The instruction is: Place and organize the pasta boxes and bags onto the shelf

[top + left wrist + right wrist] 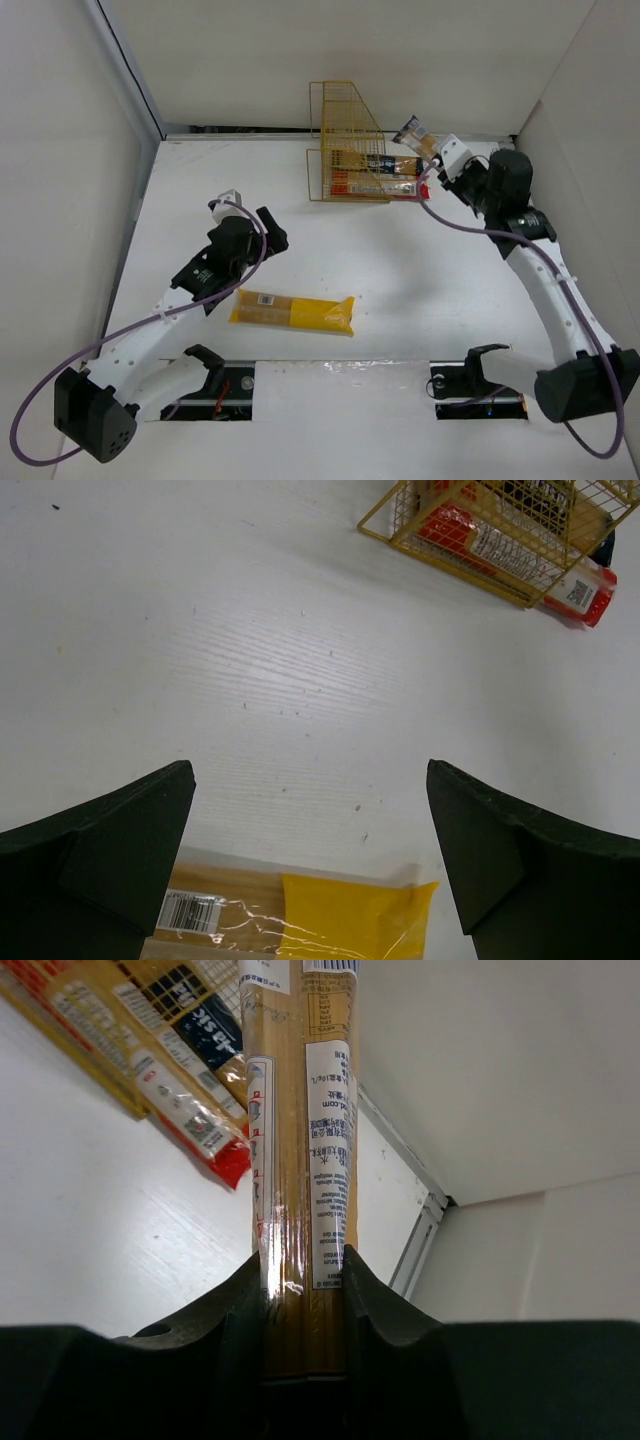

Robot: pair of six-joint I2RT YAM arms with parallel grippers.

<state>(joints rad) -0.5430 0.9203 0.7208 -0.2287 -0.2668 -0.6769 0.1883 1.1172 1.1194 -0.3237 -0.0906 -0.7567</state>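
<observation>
The shelf (348, 130), a yellow wire rack, stands at the back of the table. A red-and-white box (388, 187) and a yellow-orange pack with a dark blue label (390, 164) lie in its lower tier, their ends sticking out on the right. To the right of the rack, my right gripper (438, 156) is shut on a clear pasta bag (414, 134) and holds it off the table. In the right wrist view the bag (300, 1110) runs up between the fingers (235, 1310). A half-yellow, half-clear bag (293, 312) lies flat near the front. My left gripper (270, 236) hovers open just behind it.
White walls close in the table on the left, back and right, and the right arm is near the back right corner (435, 1205). In the left wrist view the half-yellow bag's end (345, 920) lies below the open fingers (130, 840), with the rack (500, 540) farther off.
</observation>
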